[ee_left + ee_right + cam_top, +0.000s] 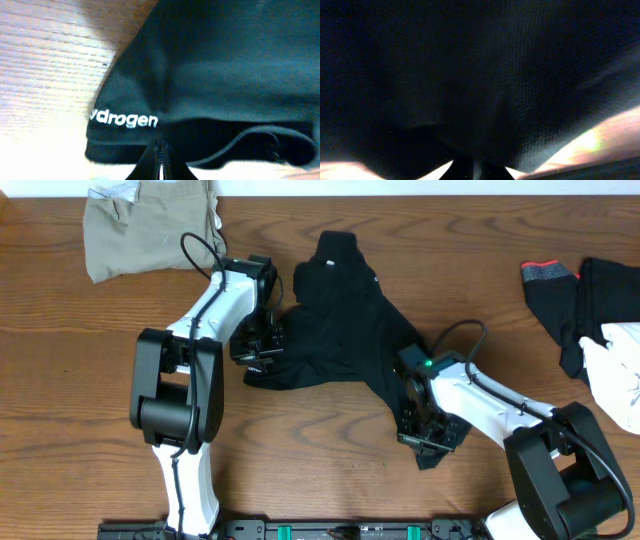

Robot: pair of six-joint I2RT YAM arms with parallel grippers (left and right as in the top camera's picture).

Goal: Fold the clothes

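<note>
Black soft fabric garment [335, 330] with white lettering crumpled mid-way across the brown wooden table [60, 400], pinched at its left hem by the left gripper [262, 352] and at its near right corner by the right gripper [425, 435], both closed tight on cloth.
Best raised evenly and drawn taut before laying flat. Counted: four garments, including a khaki fabric garment [150, 230], a white fabric garment [620, 370] and a black fabric garment with red-orange trim [560, 290]; two grippers.
</note>
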